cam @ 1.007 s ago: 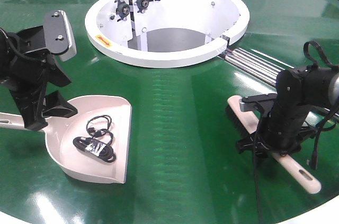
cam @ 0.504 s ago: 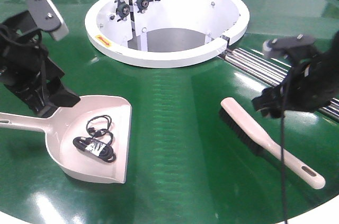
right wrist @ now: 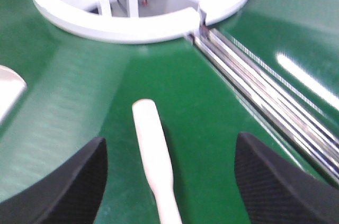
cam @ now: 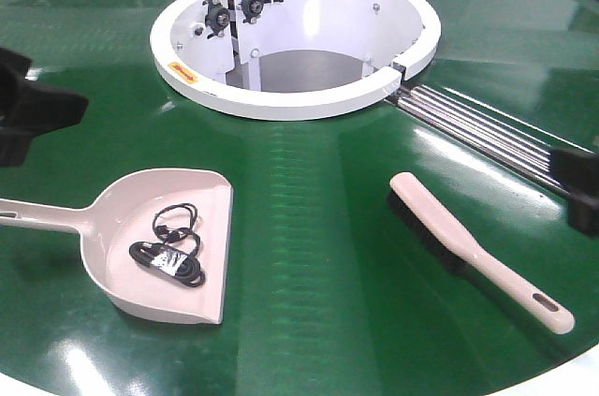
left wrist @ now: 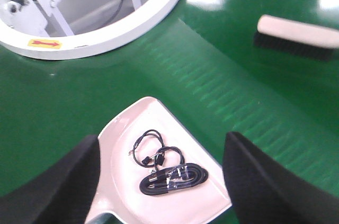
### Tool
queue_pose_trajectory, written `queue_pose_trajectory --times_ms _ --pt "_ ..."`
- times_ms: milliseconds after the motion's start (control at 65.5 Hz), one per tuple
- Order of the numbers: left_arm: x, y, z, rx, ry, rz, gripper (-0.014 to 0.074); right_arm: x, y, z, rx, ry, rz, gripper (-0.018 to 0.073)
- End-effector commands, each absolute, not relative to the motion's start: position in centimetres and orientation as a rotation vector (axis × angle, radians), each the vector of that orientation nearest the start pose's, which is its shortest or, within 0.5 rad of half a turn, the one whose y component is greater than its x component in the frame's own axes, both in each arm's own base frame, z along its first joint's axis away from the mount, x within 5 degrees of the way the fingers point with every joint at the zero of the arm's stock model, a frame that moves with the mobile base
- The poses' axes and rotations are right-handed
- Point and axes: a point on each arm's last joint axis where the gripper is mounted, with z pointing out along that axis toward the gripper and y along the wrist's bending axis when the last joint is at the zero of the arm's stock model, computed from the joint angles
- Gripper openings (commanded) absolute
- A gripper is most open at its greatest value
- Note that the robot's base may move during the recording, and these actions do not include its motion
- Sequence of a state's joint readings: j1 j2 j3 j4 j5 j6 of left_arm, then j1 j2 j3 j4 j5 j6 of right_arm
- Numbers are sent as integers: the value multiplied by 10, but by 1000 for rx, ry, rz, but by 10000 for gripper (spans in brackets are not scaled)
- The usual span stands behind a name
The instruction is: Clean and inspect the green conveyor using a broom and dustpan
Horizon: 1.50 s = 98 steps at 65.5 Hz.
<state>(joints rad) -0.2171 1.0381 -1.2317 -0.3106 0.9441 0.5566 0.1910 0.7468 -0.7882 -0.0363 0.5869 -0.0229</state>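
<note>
Your dustpan lies flat on the green conveyor, front-left of the white central ring, with a coiled black cable and a thinner loose wire resting in its scoop. The broom lies well apart to the right, near the silver roller rods.

Both tools are free — the left gripper and the right gripper each hover with jaws spread wide, holding nothing.

Lift the pan tilted and the cable may slide out onto the glossy belt — judged from its loose rest.
</note>
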Motion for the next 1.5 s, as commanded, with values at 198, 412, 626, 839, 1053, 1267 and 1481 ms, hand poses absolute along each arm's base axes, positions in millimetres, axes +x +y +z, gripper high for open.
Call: queue_pose_trajectory --times_ms 198,412,626,839,1053,1267,1481 --pt "106 -41 386 489 1746 -190 470 69 14 341 -172 1628 140 459" --pt "52 -23 326 393 1542 -148 470 44 10 296 -191 1525 128 414" --pt "52 -16 274 311 1458 -97 470 52 10 274 -185 1439 111 412" --pt "54 -16 270 268 1466 -132 249 55 11 269 -235 1471 59 231" --pt "54 -15 273 257 1442 -127 -8 55 11 270 -206 1459 94 -10" --pt "54 -15 273 253 1435 -125 -7 55 11 269 -206 1466 96 -8" --pt "54 -15 273 253 1435 -125 -7 55 11 269 -206 1466 96 -8"
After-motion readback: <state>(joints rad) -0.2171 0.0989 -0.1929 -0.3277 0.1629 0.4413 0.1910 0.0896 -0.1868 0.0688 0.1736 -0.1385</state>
